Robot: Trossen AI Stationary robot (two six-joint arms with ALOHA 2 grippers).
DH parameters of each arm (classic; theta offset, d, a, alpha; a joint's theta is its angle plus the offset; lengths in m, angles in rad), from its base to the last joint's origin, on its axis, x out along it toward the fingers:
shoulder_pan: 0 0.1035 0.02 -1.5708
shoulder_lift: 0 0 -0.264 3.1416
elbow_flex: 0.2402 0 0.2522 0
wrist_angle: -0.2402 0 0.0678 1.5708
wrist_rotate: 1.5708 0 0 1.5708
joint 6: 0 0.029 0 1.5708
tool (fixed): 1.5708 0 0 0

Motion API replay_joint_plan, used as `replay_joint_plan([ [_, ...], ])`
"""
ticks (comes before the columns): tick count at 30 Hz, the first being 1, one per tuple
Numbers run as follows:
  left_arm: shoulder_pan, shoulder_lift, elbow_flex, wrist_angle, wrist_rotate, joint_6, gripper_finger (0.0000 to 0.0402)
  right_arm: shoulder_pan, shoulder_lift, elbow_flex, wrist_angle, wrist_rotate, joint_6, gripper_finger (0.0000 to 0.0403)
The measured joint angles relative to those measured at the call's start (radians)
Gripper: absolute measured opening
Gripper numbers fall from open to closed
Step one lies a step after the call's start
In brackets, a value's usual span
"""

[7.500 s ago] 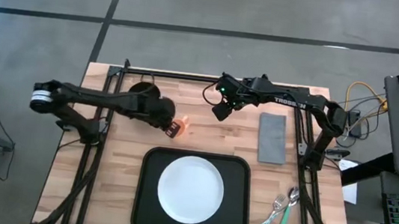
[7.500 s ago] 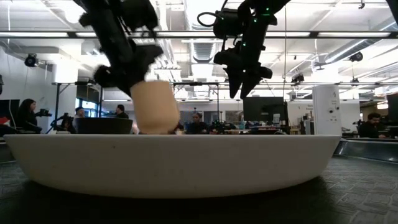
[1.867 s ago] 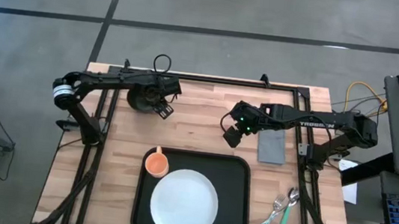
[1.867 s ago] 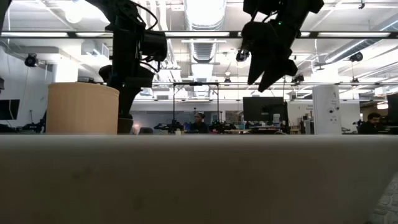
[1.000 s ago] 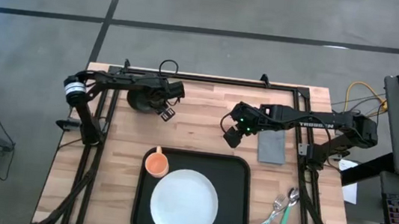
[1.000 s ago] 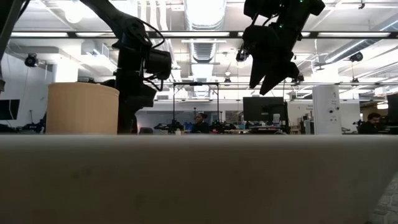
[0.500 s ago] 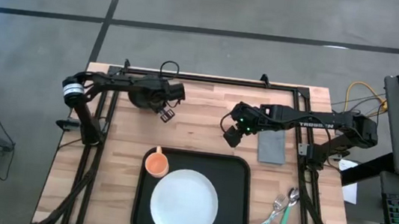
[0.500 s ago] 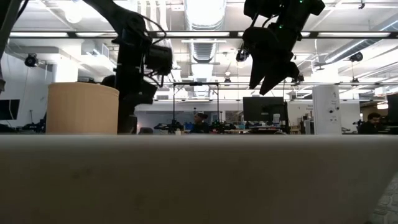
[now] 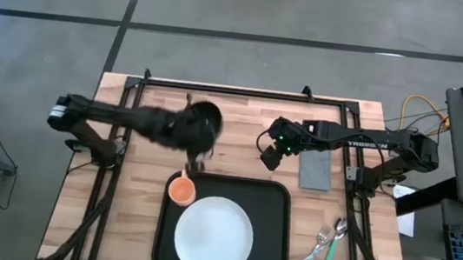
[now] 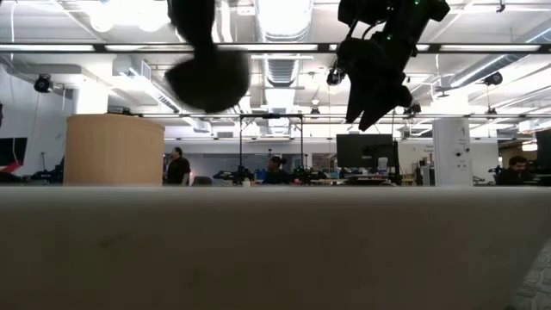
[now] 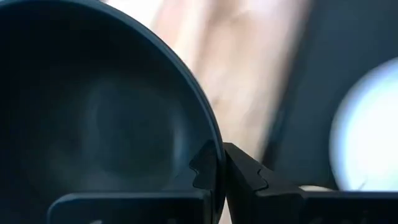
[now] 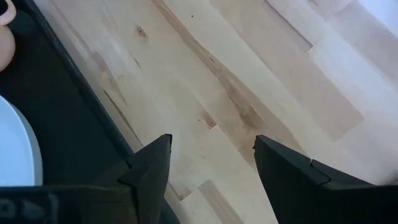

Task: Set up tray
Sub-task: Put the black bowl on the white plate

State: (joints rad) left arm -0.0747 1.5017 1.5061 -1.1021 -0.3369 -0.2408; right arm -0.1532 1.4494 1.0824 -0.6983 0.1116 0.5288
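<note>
A black bowl [image 9: 195,124] hangs in the air just beyond the far-left corner of the black tray [image 9: 275,207], held by my left gripper [image 11: 219,171], which is shut on it. In the low view the bowl [image 10: 208,77] shows blurred, high above the table. On the tray an orange cup [image 9: 181,190] stands on its base at the far-left corner, beside a white plate [image 9: 212,237]. My right gripper [image 9: 268,159] hovers open above the bare wood left of the grey napkin [image 9: 314,168], touching nothing. My left gripper holds the bowl by its rim [image 11: 214,152], pinched with one finger inside the bowl and one finger [image 11: 245,177] outside. The bowl is lifted clear of the table.
Spoons and a green-handled utensil [image 9: 324,244] lie on the wood to the right of the tray. The black metal frame [image 9: 245,90] runs along the far and side edges. Bare wood [image 9: 238,153] lies between the two grippers.
My left gripper has swung from the far-left part of the table toward the tray, carrying the black bowl with it. The bowl, which sat low behind the cup in the low view, is now lifted high. The right arm has moved nearer the napkin.
</note>
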Motion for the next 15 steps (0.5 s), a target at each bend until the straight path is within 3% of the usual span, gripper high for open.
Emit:
replay_joint_plan([
  [7, -0.282, 0.100, 0.186, -0.020, -0.080, 0.067, 0.0000, -0.025, 0.000, 0.000, 0.000, -0.004, -0.057, 0.0209],
  [12, -0.379, 0.252, 0.335, -0.086, -0.083, 0.001, 0.0000, -0.054, 0.000, 0.000, -0.003, -0.016, -0.087, 0.0200],
  [15, -0.405, 0.338, 0.429, -0.108, -0.034, -0.019, 0.0000, -0.072, 0.000, 0.000, -0.006, -0.048, -0.107, 0.0194],
])
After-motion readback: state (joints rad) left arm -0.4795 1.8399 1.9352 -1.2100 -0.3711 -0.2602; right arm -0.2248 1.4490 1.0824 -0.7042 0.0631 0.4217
